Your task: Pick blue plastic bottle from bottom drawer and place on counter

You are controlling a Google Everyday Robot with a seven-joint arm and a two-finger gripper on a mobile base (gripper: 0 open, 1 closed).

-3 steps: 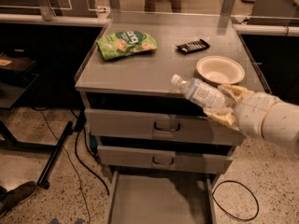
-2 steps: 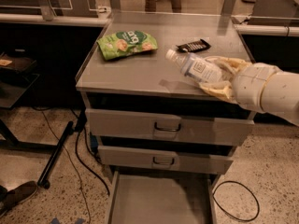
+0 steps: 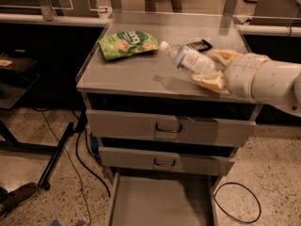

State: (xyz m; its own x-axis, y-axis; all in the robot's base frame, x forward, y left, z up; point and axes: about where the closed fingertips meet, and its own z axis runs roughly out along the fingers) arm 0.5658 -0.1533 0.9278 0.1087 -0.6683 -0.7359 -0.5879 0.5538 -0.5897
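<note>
One blue plastic bottle [image 3: 188, 59] in gripper [image 3: 212, 68].
Fingers [image 3: 209, 81] were clamped on it, tilted over surface [image 3: 136, 74]; bottom drawer [image 3: 160, 204] open.

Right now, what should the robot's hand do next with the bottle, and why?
Probably lower it. The hand grips the blue plastic bottle tilted above the counter, its shadow on bare steel below, right of the green snack bag.

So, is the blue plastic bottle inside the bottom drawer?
No, the gripper holds the blue plastic bottle over the counter, near the green snack bag.
</note>
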